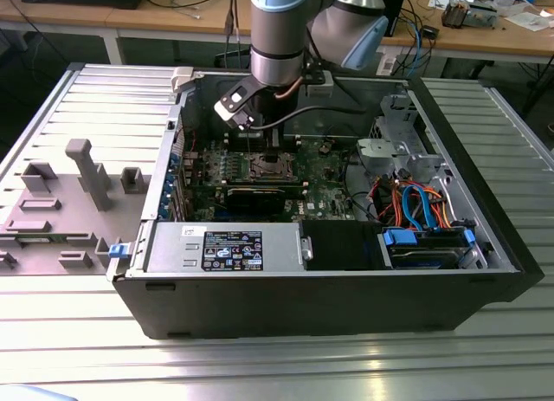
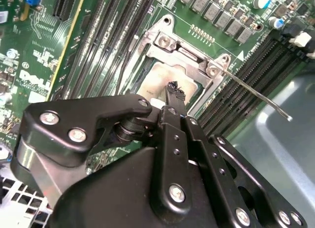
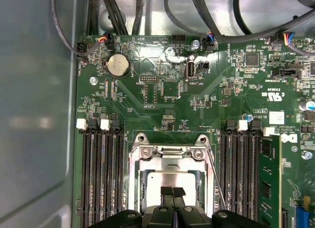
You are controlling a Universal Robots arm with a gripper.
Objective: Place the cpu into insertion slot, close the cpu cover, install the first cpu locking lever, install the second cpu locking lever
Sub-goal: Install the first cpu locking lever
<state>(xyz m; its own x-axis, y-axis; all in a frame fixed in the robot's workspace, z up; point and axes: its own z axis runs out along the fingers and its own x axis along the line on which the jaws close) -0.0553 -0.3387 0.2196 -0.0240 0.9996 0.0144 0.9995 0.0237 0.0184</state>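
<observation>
The cpu [image 3: 170, 180] lies in the insertion slot [image 1: 264, 165] on the green board, its silver top [image 2: 160, 80] showing. The cpu cover [image 3: 170, 154] lies flat over it, the chip showing through the cover's window [image 2: 184, 55]. My gripper [image 3: 172, 192] hangs just above the chip's middle with its two black fingertips [image 2: 173, 87] pressed together, holding nothing. One thin wire locking lever [image 2: 256, 92] sticks out free from a corner of the socket. Another runs along the cover's side [image 3: 215, 174]. In the exterior view my gripper [image 1: 251, 148] reaches down into the open case.
Rows of black memory slots [image 3: 101, 174] flank the socket on both sides. Cables [image 3: 147, 11] cross the case wall beyond the board. A drive cage [image 1: 394, 145], bundled wires [image 1: 415, 206] and the power supply [image 1: 225, 245] crowd the case. Grey fixtures [image 1: 86, 171] stand outside on the exterior view's left.
</observation>
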